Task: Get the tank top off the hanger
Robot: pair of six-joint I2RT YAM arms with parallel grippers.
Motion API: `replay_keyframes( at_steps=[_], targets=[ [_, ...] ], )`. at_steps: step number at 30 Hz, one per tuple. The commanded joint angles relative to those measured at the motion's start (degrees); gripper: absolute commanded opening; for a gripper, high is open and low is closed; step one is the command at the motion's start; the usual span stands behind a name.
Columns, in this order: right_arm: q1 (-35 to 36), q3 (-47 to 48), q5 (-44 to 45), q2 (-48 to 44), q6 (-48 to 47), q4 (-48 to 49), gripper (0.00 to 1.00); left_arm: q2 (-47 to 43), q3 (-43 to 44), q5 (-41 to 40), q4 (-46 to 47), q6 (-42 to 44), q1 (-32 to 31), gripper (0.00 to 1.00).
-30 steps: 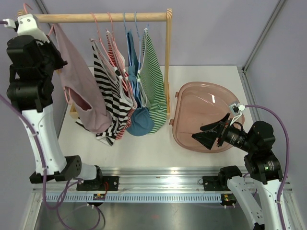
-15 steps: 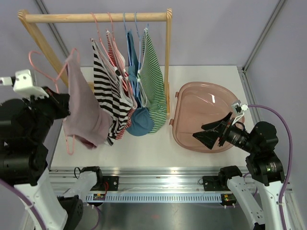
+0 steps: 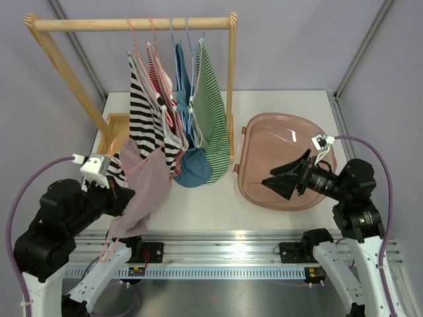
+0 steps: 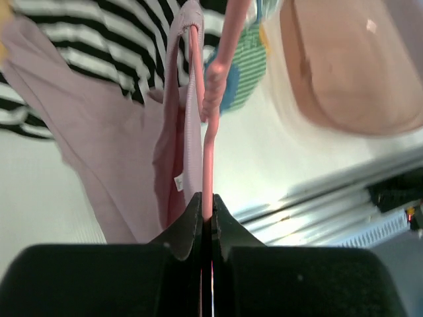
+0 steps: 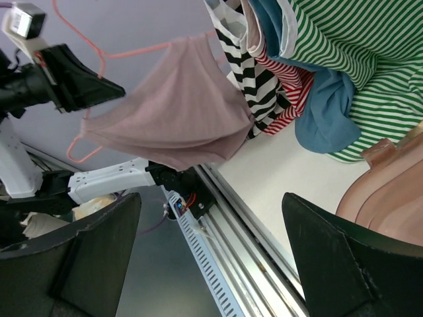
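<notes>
The pink tank top (image 3: 142,195) hangs on a thin pink hanger (image 3: 106,249) off the rail, low at the table's front left. My left gripper (image 3: 121,196) is shut on the hanger's wire. In the left wrist view the gripper (image 4: 206,210) pinches the hanger (image 4: 210,125), with the tank top (image 4: 106,152) draped to its left. The right wrist view shows the tank top (image 5: 175,112) on its hanger (image 5: 125,51), held by the left gripper (image 5: 106,89). My right gripper (image 3: 283,182) is open and empty, pointing left by the basin's front left, and also shows in its own wrist view (image 5: 211,257).
A wooden rack (image 3: 132,24) stands at the back left, holding a black-and-white striped top (image 3: 147,122), a red striped top, a blue top (image 3: 193,166) and a green striped top (image 3: 215,112). A pink basin (image 3: 291,135) sits on the right. A metal rail (image 3: 218,247) runs along the table's front edge.
My left arm has come down from the rack's rail to the front left, carrying the hanger and pink tank top off the rail. The right arm has hardly moved.
</notes>
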Motion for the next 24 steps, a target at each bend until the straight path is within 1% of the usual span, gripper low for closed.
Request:
replay_keyframes(
  at_steps=[1, 3, 4, 6, 8, 9, 10, 11, 12, 13, 14, 15, 16, 17, 18, 19, 20, 22, 24],
  targets=[
    [0.18, -1.94, -4.82, 3.44, 4.63, 8.43, 0.95, -0.77, -2.89, 3.93, 2.33, -0.94, -3.08, 0.0],
    [0.35, -3.51, -5.7, 4.93, 6.64, 11.77, 0.95, -1.04, -2.98, 6.48, 2.85, -0.51, -3.97, 0.0],
    [0.7, -4.39, -5.44, 5.55, 8.48, 14.49, 0.95, -0.69, -3.15, 9.45, 3.46, -0.42, -4.75, 0.0],
    [3.5, -5.36, -2.99, 7.83, 9.9, 17.14, 0.95, 0.27, -3.68, 12.8, 3.9, -0.24, -5.46, 0.0],
    [7.27, -5.54, 1.04, 10.81, 8.94, 17.41, 0.95, 2.37, -5.34, 16.23, 5.22, 0.02, -5.99, 0.0],
    [11.3, -5.72, 6.37, 11.7, 8.94, 18.2, 0.95, 3.09, -6.39, 17.46, 6.18, 0.11, -6.25, 0.0],
    [14.04, -6.76, 9.56, 12.49, 9.81, 20.38, 0.95, 3.96, -7.1, 19.04, 7.5, 0.2, -7.3, 0.0],
    [18.76, -7.29, 15.77, 13.97, 10.6, 21.97, 0.93, 5.97, -8.5, 19.58, 8.12, 0.29, -8.09, 0.0],
    [21.68, -7.74, 19.22, 14.77, 12.09, 23.46, 0.9, 6.78, -9.38, 20.54, 9.08, 0.46, -9.15, 0.0],
    [24.23, -8.52, 22.65, 16.69, 12.8, 27.05, 0.89, 7.65, -10.09, 20.73, 10.66, 0.55, -11.5, 0.0],
    [26.78, -8.7, 30.08, 17.76, 13.51, 28.21, 0.88, 9.06, -11.75, 20.73, 11.37, 0.64, -12.49, 0.0],
    [32.29, -8.97, 34.16, 18.99, 14.56, 29.01, 0.87, 9.68, -12.55, 21.69, 12.25, 0.64, -13.19, 0.0],
    [34.52, -9.49, 37.25, 20.22, 14.74, 31.8, 0.86, 10.03, -13.43, 22.3, 14.34, 0.81, -14.5, 0.0],
    [37.06, -9.32, 43.63, 23.01, 14.83, 32.26, 0.85, 10.21, -14.22, 22.92, 15.58, 0.29, -14.87, 0.0],
    [40.66, -9.23, 46.65, 24.43, 15.27, 32.53, 0.86, 10.3, -16.05, 25.01, 17.07, -0.06, -15.13, 0.0],
    [42.43, -9.15, 48.86, 25.75, 15.27, 34.1, 0.85, 10.21, -16.77, 25.91, 19.79, -0.5, -15.22, 0.0],
    [43.84, -9.23, 52.97, 28.03, 15.36, 35.16, 0.85, 10.3, -17.21, 26.52, 21.12, -1.9, -15.31, 0.0],
    [46.83, -10.19, 55.63, 30.67, 15.62, 39.27, 0.83, 9.51, -19.06, 27.93, 25.77, -3.57, -15.31, 0.0],
    [47.28, -10.55, 56.18, 32.52, 15.01, 41.92, 0.82, 8.55, -20.55, 29.07, 28.33, -6.21, -15.31, 0.0]
  ],
)
